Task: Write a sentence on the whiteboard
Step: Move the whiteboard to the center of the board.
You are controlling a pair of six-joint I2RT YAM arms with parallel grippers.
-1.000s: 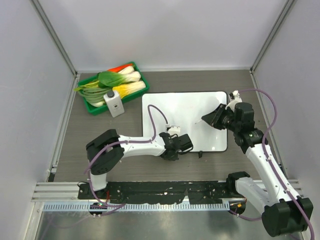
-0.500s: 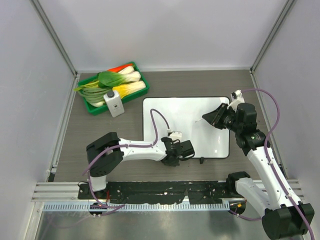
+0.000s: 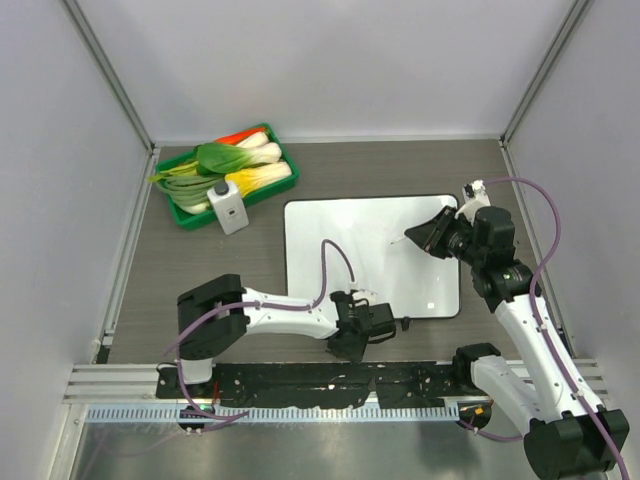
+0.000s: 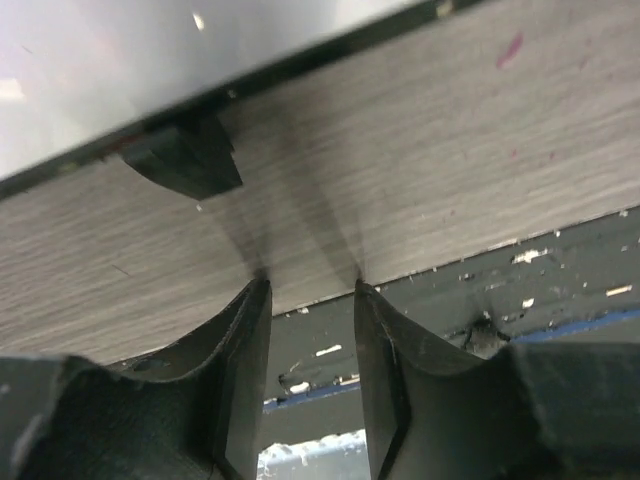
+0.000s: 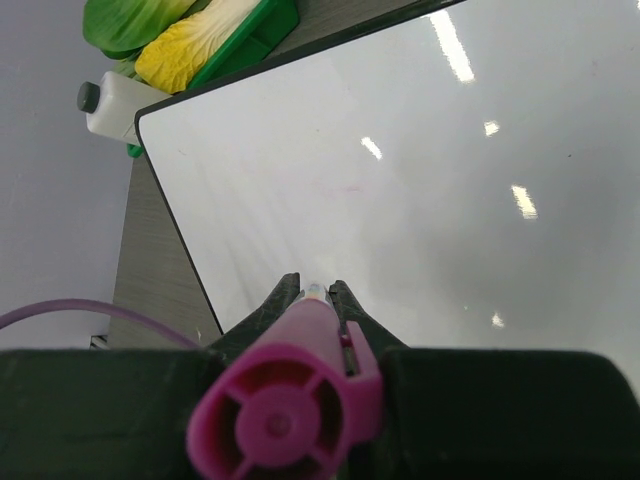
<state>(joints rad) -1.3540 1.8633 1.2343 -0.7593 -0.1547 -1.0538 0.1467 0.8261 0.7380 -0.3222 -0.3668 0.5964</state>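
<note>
The whiteboard (image 3: 370, 262) lies flat in the middle of the table, glossy white with a thin black rim. No sentence shows on it; its face looks blank apart from a faint pink speck (image 5: 348, 188). My right gripper (image 3: 428, 235) hovers over the board's right part, shut on a pink marker (image 5: 290, 400) whose tip points down at the board. My left gripper (image 4: 310, 288) stands open and empty over bare table just nearer than the board's front edge, beside a black foot (image 4: 185, 162). From above, the left gripper (image 3: 350, 340) sits near the table's front.
A green tray (image 3: 188, 222) of vegetables stands at the back left, with a white bottle (image 3: 227, 205) against its near side. A black rail (image 3: 300, 380) runs along the table's front edge. Grey walls close in both sides and the back.
The whiteboard has slid toward the near edge and turned slightly askew. My left gripper came nearer with it, then opened and let go of the board's edge. The right gripper barely moved.
</note>
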